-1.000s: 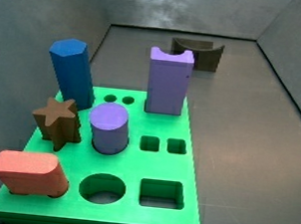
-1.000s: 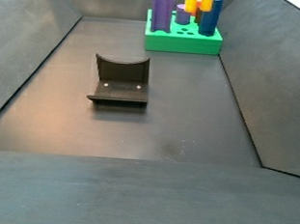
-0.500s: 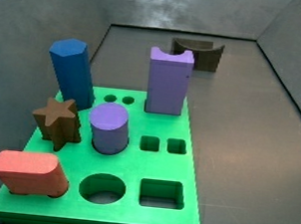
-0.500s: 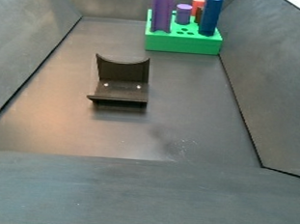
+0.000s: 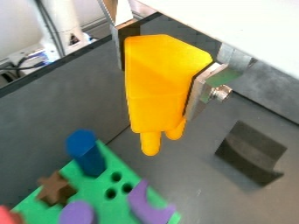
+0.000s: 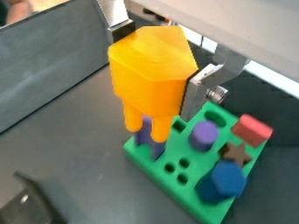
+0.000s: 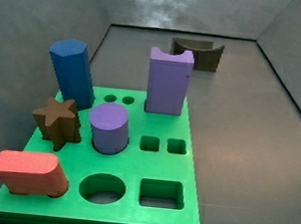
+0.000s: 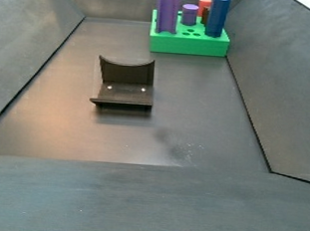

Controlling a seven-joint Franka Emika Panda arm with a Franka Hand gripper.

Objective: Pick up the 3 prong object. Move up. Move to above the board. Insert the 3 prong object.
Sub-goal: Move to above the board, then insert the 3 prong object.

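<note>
Change: a second ago the 3 prong object (image 5: 158, 83) showed yellow just over the board (image 8: 190, 42) in a side view and half a second ago only as a sliver at the 12 o'clock edge; now it is gone from both side views, so it has lifted clear. Both wrist views show it clamped between the gripper (image 5: 163, 70) fingers (image 5: 208, 86), prongs down, hanging high above the board (image 6: 158, 162). Likely the move-up step is done and travel over the board is underway. The small round holes (image 7: 121, 100) sit tight between the blue block (image 7: 70, 71) at 9 o'clock and the purple block (image 7: 169, 81) at 3 o'clock: little side room. The fixture (image 7: 199, 51) is well apart at 1 o'clock, with open floor around it.
</note>
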